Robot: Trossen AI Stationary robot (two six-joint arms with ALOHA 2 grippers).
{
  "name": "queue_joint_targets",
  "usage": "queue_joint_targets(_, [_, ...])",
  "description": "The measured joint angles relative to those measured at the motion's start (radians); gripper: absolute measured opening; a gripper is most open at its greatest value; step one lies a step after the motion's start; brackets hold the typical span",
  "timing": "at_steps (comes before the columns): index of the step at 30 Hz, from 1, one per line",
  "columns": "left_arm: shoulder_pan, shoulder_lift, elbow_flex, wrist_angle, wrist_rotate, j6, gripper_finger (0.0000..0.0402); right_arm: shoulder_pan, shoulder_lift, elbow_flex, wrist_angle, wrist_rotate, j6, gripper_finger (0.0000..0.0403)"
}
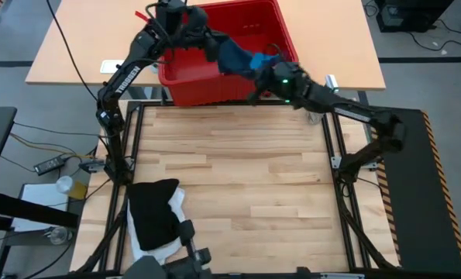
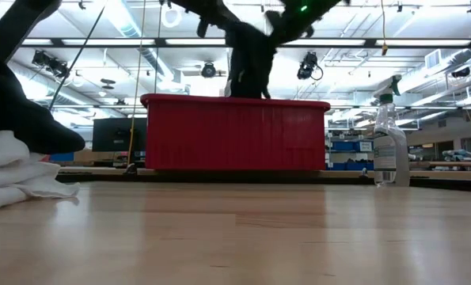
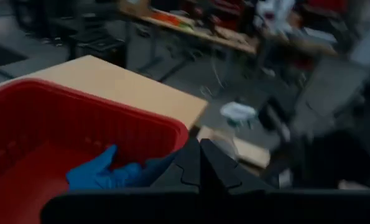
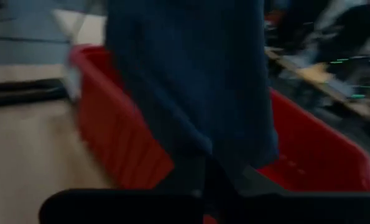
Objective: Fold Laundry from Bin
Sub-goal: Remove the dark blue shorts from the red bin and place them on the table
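Note:
The red bin (image 1: 215, 77) stands on the beige table beyond the wooden table's far edge. The dark navy garment (image 1: 234, 53) is raised over the bin between my two grippers. In the low view it hangs (image 2: 251, 59) above the rim. My left gripper (image 1: 215, 43) is shut at its left end and my right gripper (image 1: 265, 71) is shut at its right end. The small bright blue garment (image 1: 259, 59) shows beside the navy one, over the bin (image 3: 101, 175). The black garment (image 1: 153, 209) lies on the white one (image 1: 159, 249) at the table's near left. My left gripper holds the navy garment's upper edge (image 3: 163, 167) between its shut fingers (image 3: 200, 165), above the bin's left part; one layer or several, I cannot tell. The cloth hangs below the fingers. My right gripper holds the navy garment's lower part (image 4: 203, 158) between its shut fingers. They come from the table's right side, over the bin's near wall. The cloth rises in front of the wrist camera (image 4: 191, 81), lifted above the bin's floor.
A clear spray bottle (image 2: 389, 142) stands right of the bin, near the wooden table's far right corner (image 1: 331, 81). The wooden table top (image 1: 238, 178) lies bare in the middle and on the right. The black-and-white pile fills the near left corner (image 2: 13, 170).

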Motion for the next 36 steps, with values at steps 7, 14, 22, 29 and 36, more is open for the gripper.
queue_joint_targets(7, [-0.024,-0.065,0.0,-0.144,0.041,0.157,0.0,0.018,-0.207,0.0,-0.264,-0.149,0.061,0.0008])
queue_joint_targets(14, [-0.209,-0.099,0.0,-0.39,0.003,0.242,0.0,0.085,-0.329,0.0,-0.525,-0.37,0.201,0.001])
queue_joint_targets(22, [-0.547,-0.086,0.0,-0.586,-0.174,0.182,0.0,0.293,-0.353,-0.002,-0.842,-0.573,0.4,0.0011])
queue_joint_targets(29, [-0.777,-0.079,0.0,-0.584,-0.208,0.011,0.0,0.499,-0.363,-0.002,-0.945,-0.763,0.615,0.0011])
queue_joint_targets(36, [-0.943,-0.01,0.0,-0.645,-0.209,-0.044,0.0,0.689,-0.333,-0.001,-0.943,-0.882,0.753,0.0011])
